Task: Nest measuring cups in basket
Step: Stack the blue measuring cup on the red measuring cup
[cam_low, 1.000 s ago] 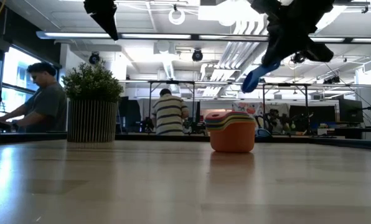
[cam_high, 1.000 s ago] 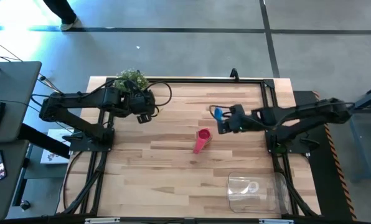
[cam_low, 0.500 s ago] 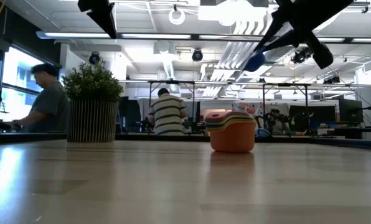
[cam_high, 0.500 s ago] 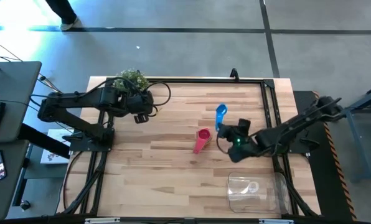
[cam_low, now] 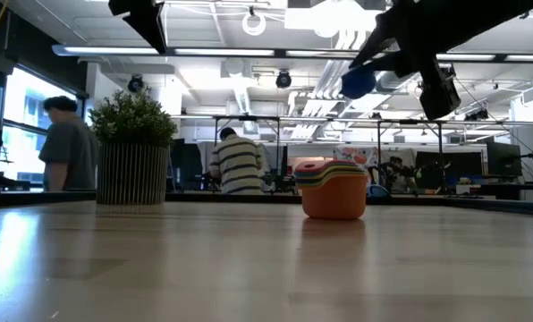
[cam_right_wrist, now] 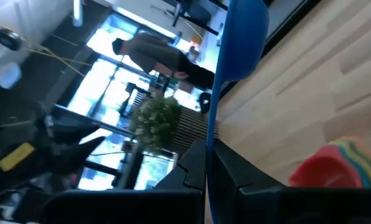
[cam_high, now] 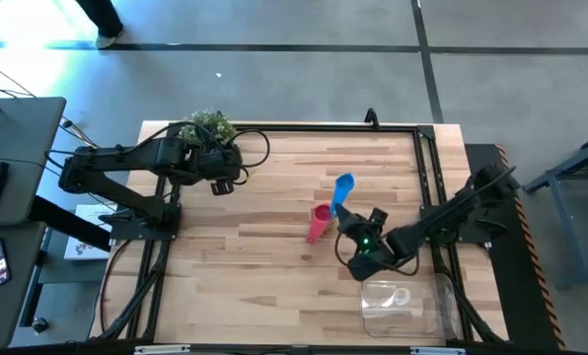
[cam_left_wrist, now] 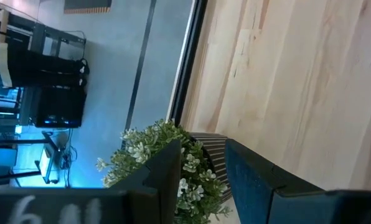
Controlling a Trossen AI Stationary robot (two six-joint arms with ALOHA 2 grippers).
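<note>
A stack of nested measuring cups, pink on top, stands on the table's middle, its handles pointing to the near edge; the low view shows an orange cup at its bottom. My right gripper is shut on a blue measuring cup just right of the stack and above it. The clear basket rests on the table at the near right corner. My left gripper hangs open and holds nothing at the far left by the potted plant. My right gripper pinches the blue cup's handle between its two fingers, at the handle's free end. The fingers come nearly level from the table's near right side and lie along the handle. The cup is lifted clear, its bowl sticking out beyond the fingertips toward the far edge.
A potted plant stands at the far left corner, close to my left gripper. A black frame runs along the table's edges. People move in the room beyond the table. Bare wood lies between the stack and the basket.
My right gripper has swung toward the table's near edge, rolling and tipping from pointing down to nearly level. The blue cup stayed in its hold: the bowl kept about its place beside the stack, while the handle end swung toward the near edge.
</note>
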